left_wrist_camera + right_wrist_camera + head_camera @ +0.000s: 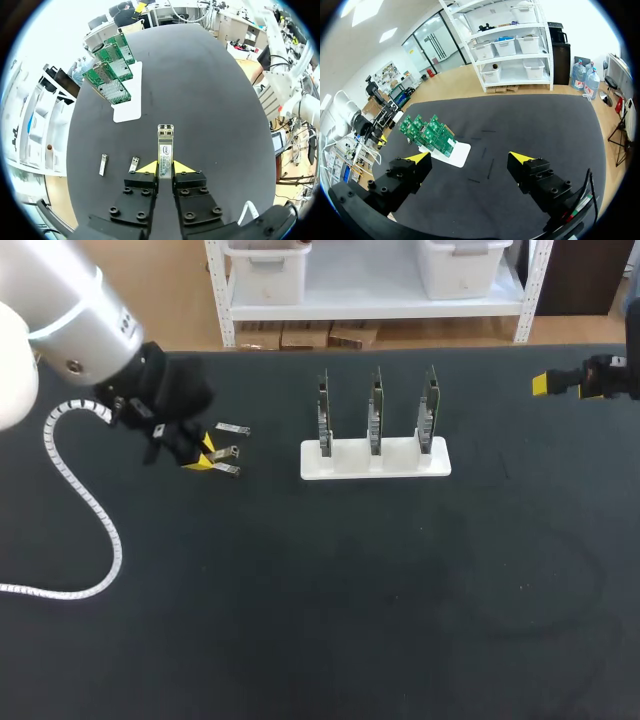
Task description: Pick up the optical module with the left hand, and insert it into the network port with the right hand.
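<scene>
Table: black, filling the head view below the shelving.
Cable: a white coiled cable loops over the left side of the frame, from the arm down to the left edge.
Left arm: a silver and white left arm comes in from the upper left corner of the head view.
Left pincer: the left pincer is low over the table, left of centre in the head view. It is clenched on a module, one yellow-tipped finger pressed against each long side.
Optical module: the optical module is a slim metal bar with a label on top. It sticks out straight ahead of the fingers, its open end pointing away from them.
Spare modules: two spare modules lie flat on the table beside the pincer, on the side nearer the boards, apart from each other.
Holder: a white holder sits at upper centre of the head view, well apart from the left pincer.
Circuit boards: three green circuit boards stand upright in the holder, side by side.
Port cages: silvery port cages lie on the boards' faces.
Right pincer: the right pincer is at the upper right edge of the head view. It is released, fingers wide apart with only bare table between them.
</scene>
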Controlling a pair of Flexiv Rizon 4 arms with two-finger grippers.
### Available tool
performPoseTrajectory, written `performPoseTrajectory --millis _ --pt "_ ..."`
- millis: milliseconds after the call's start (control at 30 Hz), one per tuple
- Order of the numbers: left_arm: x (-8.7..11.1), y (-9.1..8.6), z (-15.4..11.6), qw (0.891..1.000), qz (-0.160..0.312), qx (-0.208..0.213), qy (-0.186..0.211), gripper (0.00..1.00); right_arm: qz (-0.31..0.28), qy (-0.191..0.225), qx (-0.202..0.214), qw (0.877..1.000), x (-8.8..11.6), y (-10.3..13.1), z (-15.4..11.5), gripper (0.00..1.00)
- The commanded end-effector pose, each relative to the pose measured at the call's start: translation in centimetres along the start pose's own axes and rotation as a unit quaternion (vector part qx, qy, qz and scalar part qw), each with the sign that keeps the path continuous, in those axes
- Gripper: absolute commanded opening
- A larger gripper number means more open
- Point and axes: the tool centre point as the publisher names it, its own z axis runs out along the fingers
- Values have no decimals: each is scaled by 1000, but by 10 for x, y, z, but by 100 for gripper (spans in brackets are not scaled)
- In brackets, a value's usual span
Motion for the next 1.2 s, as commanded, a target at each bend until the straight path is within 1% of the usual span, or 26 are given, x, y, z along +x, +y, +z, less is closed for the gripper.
performPoseTrajectory --millis 33,533,667,700,733,833,933,967,1000,1100,1167,1200 --pt "1 0 -1 1000 1 0 -1 0 1 1 7 1000 0 3 -2 100" --pt "1 0 -1 1000 1 0 -1 0 1 1 7 1000 0 3 -2 100" --pt "-25 14 -18 1000 19 -14 -11 0 1 1 7 1000 0 3 -2 100" --pt "-32 18 -23 999 27 -21 -19 0 1 1 7 1000 0 3 -2 100" --pt "-38 22 -28 998 29 -22 -42 0 1 1 7 1000 0 3 -2 100" --pt "-53 32 -42 997 35 -37 -58 0 1 1 7 1000 0 3 -2 100" --pt "-65 39 -54 996 35 -43 -76 0 1 1 7 1000 0 3 -2 100" --pt "-69 41 -57 995 34 -44 -86 0 1 1 7 1000 0 3 -2 100" --pt "-72 43 -60 993 31 -40 -110 0 1 1 7 1000 0 3 -2 100" --pt "-81 49 -66 990 22 -41 -136 0 1 1 7 1000 0 3 -2 100" --pt "-88 52 -69 986 25 -43 -157 0 1 1 7 1000 0 3 -2 100" --pt "-92 54 -71 986 26 -47 -159 0 1 1 7 1000 0 3 -2 100"
